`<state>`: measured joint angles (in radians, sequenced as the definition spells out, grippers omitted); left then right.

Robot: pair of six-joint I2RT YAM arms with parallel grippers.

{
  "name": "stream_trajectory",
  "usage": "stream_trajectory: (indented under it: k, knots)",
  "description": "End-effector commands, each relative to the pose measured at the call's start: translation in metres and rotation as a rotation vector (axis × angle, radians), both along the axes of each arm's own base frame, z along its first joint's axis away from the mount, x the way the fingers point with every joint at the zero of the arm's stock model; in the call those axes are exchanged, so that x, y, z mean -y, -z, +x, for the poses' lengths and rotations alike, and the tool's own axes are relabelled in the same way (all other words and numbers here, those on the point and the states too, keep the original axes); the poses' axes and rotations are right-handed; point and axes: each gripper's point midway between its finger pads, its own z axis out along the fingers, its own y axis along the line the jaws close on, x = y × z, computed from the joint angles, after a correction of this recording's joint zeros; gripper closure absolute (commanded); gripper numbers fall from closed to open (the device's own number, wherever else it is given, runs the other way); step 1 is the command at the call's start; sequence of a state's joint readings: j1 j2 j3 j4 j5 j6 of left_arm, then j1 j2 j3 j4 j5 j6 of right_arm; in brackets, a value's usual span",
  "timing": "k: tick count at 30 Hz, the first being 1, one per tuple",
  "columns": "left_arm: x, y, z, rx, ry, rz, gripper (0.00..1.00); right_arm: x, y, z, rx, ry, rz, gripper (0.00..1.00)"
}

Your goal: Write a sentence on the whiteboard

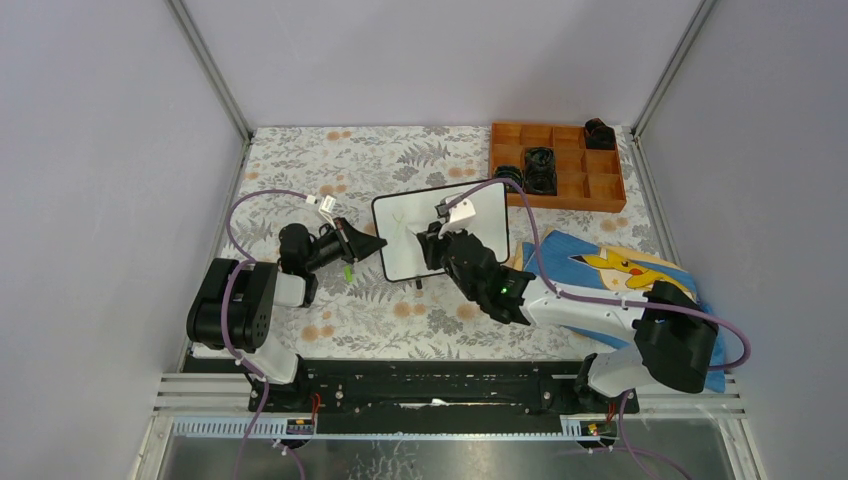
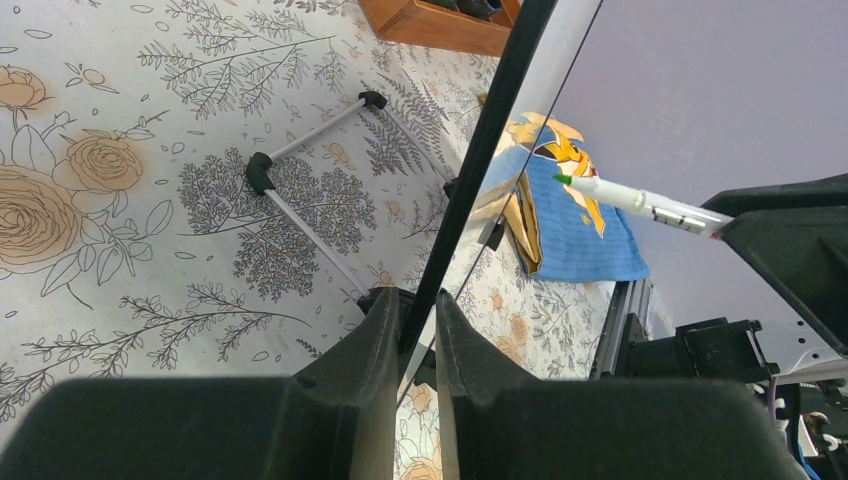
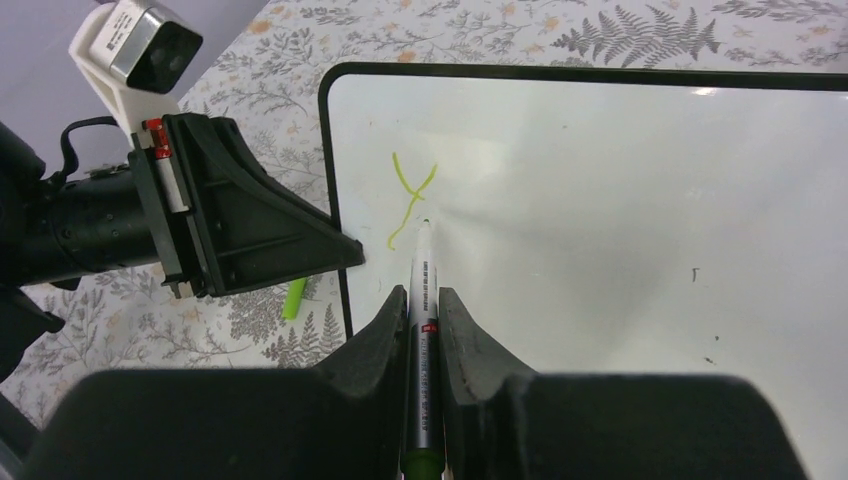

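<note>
Right wrist view: your right pincer (image 3: 422, 300) is clamped on a green marker (image 3: 424, 255), with the tip pointing at the whiteboard (image 3: 620, 180). Of the sentence (image 3: 410, 195), only one green Y-shaped stroke is down, close to the board's left edge. The tip sits just right of that stroke's lower part. I cannot tell whether it touches the board.

Top view: the whiteboard stands at the middle of the surface (image 1: 400, 320), between the two arms. A blue Pikachu cloth (image 1: 600, 270) lies to its right and a wooden tray (image 1: 560, 165) sits at the far right. Your left pincer (image 1: 365, 243) is closed on the board's left frame edge. The left wrist view shows both fingers pinching the black frame, steadying the board. A green cap (image 1: 348, 272) lies on the surface just beside that pincer.

Progress, as a judgement: barely started. One letter is written; the rest of the first word and everything after it remain. The board's right side and lower half are blank, apart from a few tiny dark specks.
</note>
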<state>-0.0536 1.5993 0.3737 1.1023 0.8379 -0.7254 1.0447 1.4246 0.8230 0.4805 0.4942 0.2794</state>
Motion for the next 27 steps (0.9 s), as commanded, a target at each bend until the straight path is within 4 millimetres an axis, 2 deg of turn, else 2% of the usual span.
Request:
stream_trajectory:
  k: [1, 12, 27]
  knots:
    - [-0.001, -0.002, 0.004, 0.013, -0.014, 0.018, 0.95, 0.01, -0.026, 0.013, 0.065, 0.067, 0.048, 1.0]
    - [-0.001, -0.001, 0.005, 0.009, -0.014, 0.023, 0.95, -0.001, -0.03, 0.022, 0.072, 0.06, 0.051, 1.0]
    - [0.0, 0.0, 0.005, 0.009, -0.013, 0.026, 0.95, -0.005, -0.008, 0.023, 0.036, 0.041, 0.014, 1.0]
